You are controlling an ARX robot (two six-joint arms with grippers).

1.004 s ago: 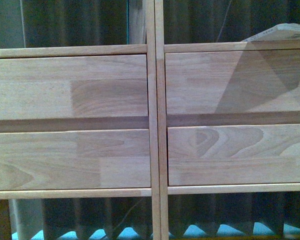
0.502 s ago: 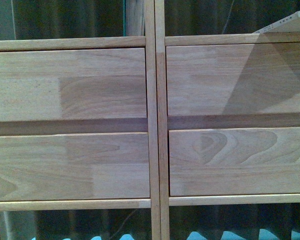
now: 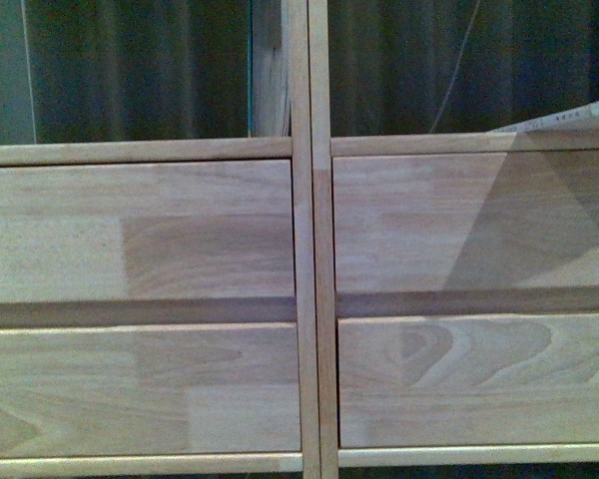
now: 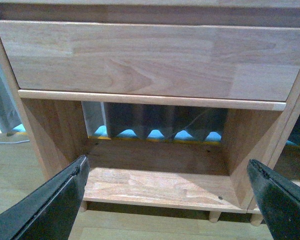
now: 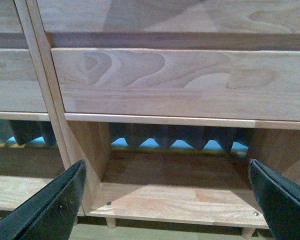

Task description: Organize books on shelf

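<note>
Shelf [image 3: 309, 249] of pale wood fills the front view, its two columns split by a double upright, with dark curtain showing through the open back. Four plain drawer fronts [image 3: 140, 235] take the middle band, and both wrist views look into the low bottom compartments [image 4: 155, 185] beneath them. Besides the books upright on the left ledge, one book [image 3: 579, 118] shows: a pale sliver lying on the ledge above the upper right drawer, at the far right edge of the front view and mostly cut off. Left gripper [image 4: 167, 162] and right gripper [image 5: 166, 165] each have fingers spread wide with nothing between them. The step looks like reaching for that book, and the right arm seems nearer. It should rise above the drawers, meet the book's near edge squarely, and close across its thin side without nudging it backward, since nothing behind would stop it
</note>
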